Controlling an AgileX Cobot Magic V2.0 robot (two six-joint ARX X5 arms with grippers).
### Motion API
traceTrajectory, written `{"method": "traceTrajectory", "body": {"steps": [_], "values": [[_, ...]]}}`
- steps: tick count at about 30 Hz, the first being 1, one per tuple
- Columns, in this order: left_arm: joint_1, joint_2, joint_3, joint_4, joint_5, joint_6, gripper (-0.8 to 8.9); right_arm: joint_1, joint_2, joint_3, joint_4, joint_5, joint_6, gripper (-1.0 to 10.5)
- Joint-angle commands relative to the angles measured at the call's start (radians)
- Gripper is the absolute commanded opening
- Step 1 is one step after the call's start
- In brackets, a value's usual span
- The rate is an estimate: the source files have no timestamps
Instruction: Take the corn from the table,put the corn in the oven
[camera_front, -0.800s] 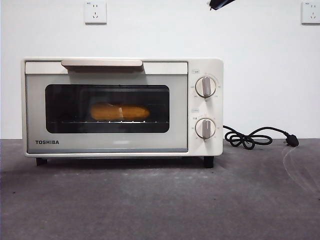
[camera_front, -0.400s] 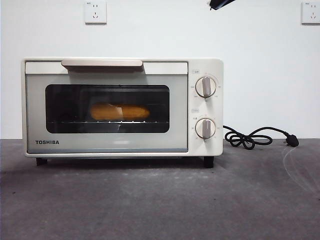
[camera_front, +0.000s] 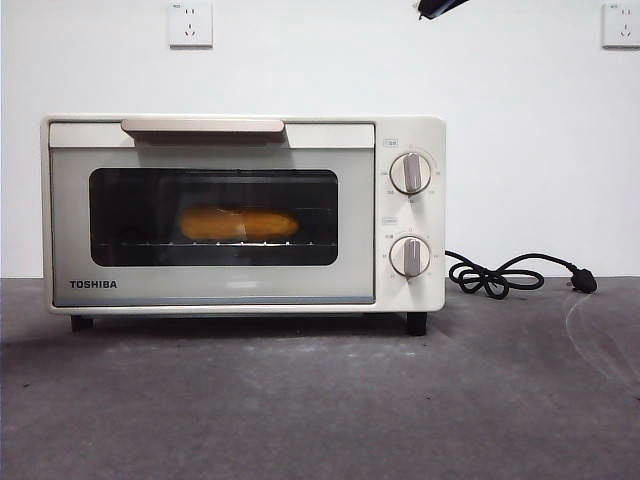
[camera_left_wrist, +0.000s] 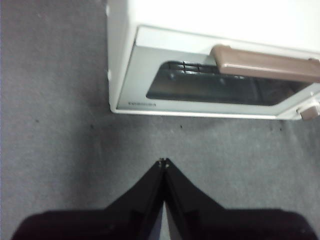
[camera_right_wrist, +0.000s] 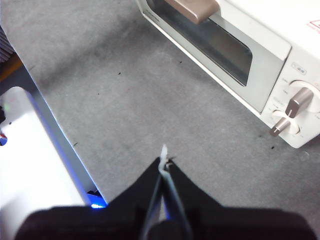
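A: Where was the corn (camera_front: 239, 223)?
B: Lying on the rack inside the oven (camera_front: 412, 128), glossy yellow-orange behind the closed dark glass door.
A: And the grippers?
B: Left gripper (camera_left_wrist: 163, 162) and right gripper (camera_right_wrist: 164, 161) hung over the table (camera_front: 320, 400), jaws pressed together, holding nothing.

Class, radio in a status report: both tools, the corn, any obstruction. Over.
Left tool and right tool shut, empty, above the table. Corn inside the oven, door closed. Nothing in the way.
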Motion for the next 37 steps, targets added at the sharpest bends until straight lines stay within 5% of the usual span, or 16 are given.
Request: {"method": "traceTrajectory", "body": {"steps": [1,11,24,37], "values": [[0.01,-0.055,-0.001,0.049,-0.006,0.007,-0.04,-0.001,0.004,0.0,0.005,0.0,-0.003,0.0],[0.076,-0.245,-0.001,0.465,-0.012,0.092,-0.04,0.0,0.004,0.0,0.005,0.027,-0.003,0.0],[0.129,-0.4,-0.049,0.529,-0.006,0.274,-0.04,-0.001,0.004,0.0,0.005,0.054,-0.003,0.0],[0.13,-0.696,-0.661,0.924,0.033,0.345,-0.04,-0.001,0.004,0.0,0.005,0.087,-0.003,0.0]]}}
